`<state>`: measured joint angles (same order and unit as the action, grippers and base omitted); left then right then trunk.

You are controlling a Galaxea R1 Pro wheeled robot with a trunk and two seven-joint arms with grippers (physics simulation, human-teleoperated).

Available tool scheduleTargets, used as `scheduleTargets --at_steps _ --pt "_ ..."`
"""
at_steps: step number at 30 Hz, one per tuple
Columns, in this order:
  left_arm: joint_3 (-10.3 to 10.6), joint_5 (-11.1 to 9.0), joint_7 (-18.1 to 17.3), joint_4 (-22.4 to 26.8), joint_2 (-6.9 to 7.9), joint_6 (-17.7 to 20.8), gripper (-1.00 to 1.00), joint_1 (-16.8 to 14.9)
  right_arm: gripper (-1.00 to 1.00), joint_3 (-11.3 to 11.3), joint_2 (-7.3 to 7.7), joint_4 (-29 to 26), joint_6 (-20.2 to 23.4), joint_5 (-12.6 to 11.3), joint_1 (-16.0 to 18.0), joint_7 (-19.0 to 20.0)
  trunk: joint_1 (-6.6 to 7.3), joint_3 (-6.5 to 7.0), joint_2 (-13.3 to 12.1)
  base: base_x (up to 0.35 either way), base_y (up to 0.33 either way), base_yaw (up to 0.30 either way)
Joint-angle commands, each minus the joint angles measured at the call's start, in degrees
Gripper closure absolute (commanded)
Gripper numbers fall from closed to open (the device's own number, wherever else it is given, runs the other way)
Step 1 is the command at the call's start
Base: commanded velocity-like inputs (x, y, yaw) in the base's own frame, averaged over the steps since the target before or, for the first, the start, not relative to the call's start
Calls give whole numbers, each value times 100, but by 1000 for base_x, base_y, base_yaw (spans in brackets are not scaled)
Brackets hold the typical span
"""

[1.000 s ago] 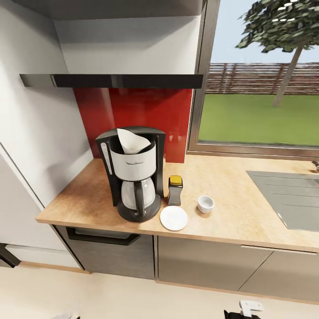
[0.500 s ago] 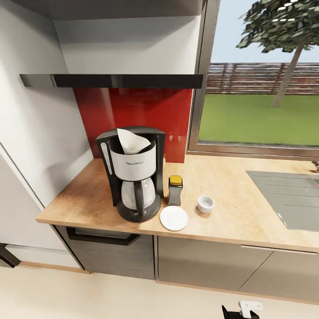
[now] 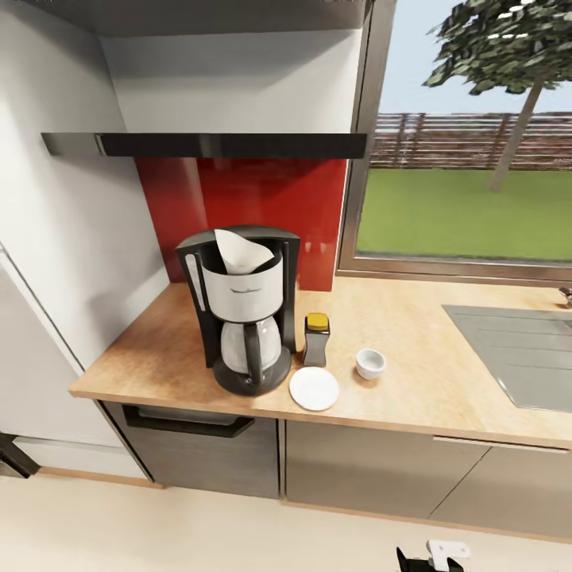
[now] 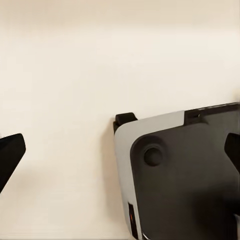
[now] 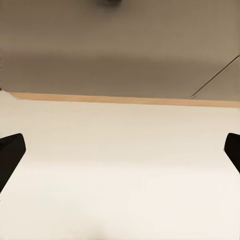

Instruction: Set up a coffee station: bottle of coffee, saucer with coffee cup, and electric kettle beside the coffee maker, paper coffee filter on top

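- four task things stand together on the table (image 3: 413, 334), the light wood-toned worktop over grey cabinet fronts (image 3: 357, 469).
- coffee maker (image 3: 242, 310) stands upright toward the table's left end, in front of a red wall panel (image 3: 254, 199), its glass carafe facing the front edge.
- paper coffee filter (image 3: 242, 250), a white cone, sits in the top of the coffee maker, tilted, one point sticking up.
- bottle of coffee (image 3: 316, 340), dark with a yellow lid, stands upright just beside the coffee maker on its right.
- saucer (image 3: 314, 388) lies flat near the front edge, just in front of the bottle and close to the machine's base; nothing rests on it.
- coffee cup (image 3: 370, 364) stands upright on the bare table to the right of the saucer, apart from it.
- kitchen shelf (image 3: 206, 144), a glossy black strip, hangs on the wall above the coffee maker.
- sink (image 3: 516, 357) is set into the table at the right, below a window (image 3: 469, 143).
- left tool (image 4: 120, 155) has its dark fingertips (image 4: 10, 152) spread wide apart, holding nothing, over pale floor (image 4: 65, 75) and a grey and black part of the robot (image 4: 180, 175).
- right tool (image 5: 120, 155) is likewise spread apart and empty, facing pale floor and grey cabinet fronts.
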<state>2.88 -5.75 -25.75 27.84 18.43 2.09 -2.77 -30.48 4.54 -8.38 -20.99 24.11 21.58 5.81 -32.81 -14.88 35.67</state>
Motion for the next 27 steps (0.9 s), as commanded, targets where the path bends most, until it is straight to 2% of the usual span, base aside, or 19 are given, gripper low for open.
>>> scheduleTargets --at_steps 1,13,22,27 --pt "29 -59 -4 2 -1 25 -100 -3 -100 -48 -2 2 -19 25 4 35 0 -9 8 -186 177 0" --pt "8 -92 6 2 -14 18 -100 -4 -100 -45 -30 3 -19 23 5 43 0 -9 8 -210 203 0" --pt "-11 -72 13 2 -15 -13 -100 -4 -100 -45 -40 3 -11 23 4 36 0 -8 8 -36 42 -4" --pt "-14 -63 11 2 -38 -46 -100 -4 -100 -46 -41 3 -11 23 4 35 0 0 8 -3 4 -171"
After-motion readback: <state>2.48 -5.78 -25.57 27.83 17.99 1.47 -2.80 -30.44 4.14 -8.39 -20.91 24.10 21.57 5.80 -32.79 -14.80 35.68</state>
